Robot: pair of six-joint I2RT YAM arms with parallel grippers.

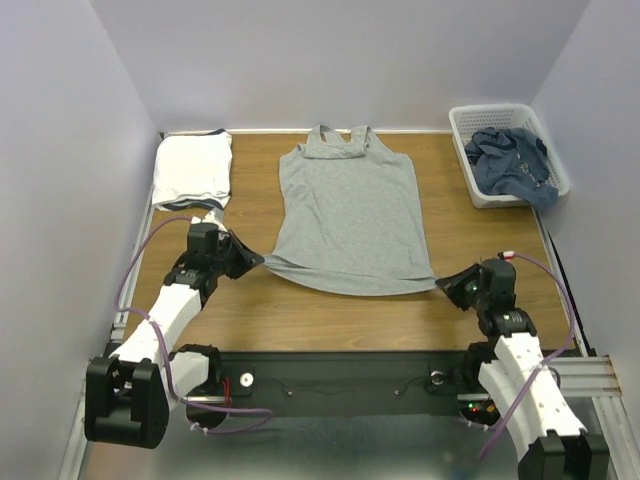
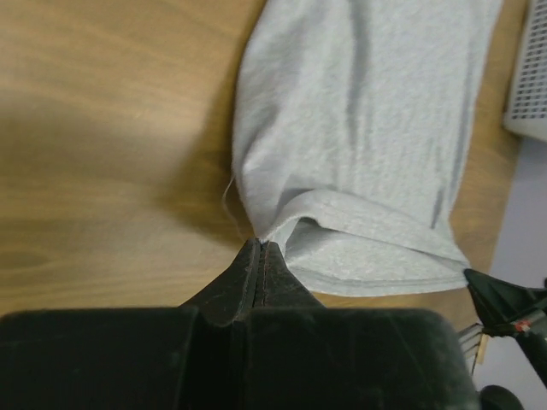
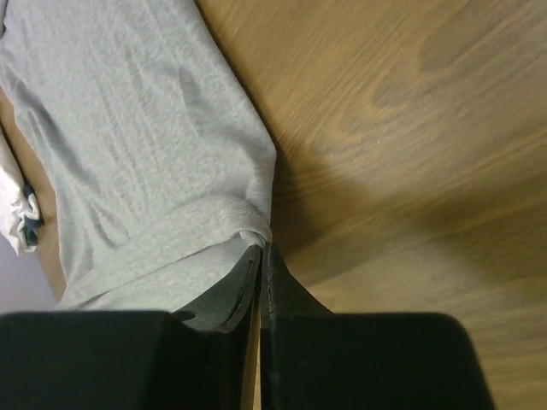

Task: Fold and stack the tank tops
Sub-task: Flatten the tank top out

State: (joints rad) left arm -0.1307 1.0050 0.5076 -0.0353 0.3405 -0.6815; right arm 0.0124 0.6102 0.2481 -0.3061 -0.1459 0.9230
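Folded white top (image 1: 192,170) far left, shown overhead and at left edge of right wrist view. Left hand (image 1: 252,262) clamped on left hem corner of grey tank top (image 1: 350,215); pinch shown close by wrist views. Grey tank top spread flat on surface (image 1: 300,320), long axis near-to-far, straps pointed away. Right hand (image 1: 447,285) closed on right hem corner. Blue top (image 1: 510,160) heaped in basket (image 1: 490,107), far right.

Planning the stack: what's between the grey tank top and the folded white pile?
Only bare wooden tabletop lies between the grey tank top and the folded white pile, as the top view shows.
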